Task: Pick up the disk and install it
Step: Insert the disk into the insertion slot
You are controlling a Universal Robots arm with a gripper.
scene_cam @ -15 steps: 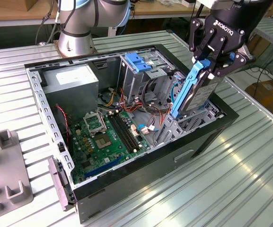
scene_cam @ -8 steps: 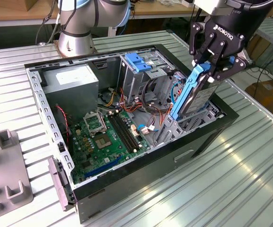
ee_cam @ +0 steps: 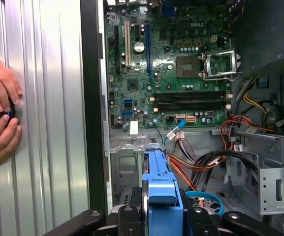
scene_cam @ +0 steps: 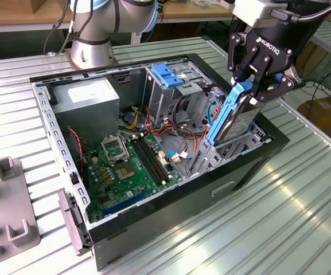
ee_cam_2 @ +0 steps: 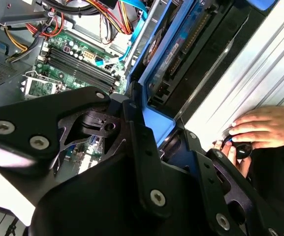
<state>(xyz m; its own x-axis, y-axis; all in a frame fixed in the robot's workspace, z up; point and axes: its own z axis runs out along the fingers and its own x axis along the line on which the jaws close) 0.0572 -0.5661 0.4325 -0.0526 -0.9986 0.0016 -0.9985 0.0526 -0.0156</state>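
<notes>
Fingers point(scene_cam: 245, 69) clamped on disk point(scene_cam: 237, 117); wrist point(scene_cam: 263, 14) tilted, disk slanting over computer case point(scene_cam: 171, 212).

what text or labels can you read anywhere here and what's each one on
Black claw, shut on the silver-grey metal disk: white brand lettering, not quoted.
Green motherboard: white brand mark, not quoted; other print too small.
White sticker on grey metal box: too blurred.
Disk's face: nothing readable.
</notes>
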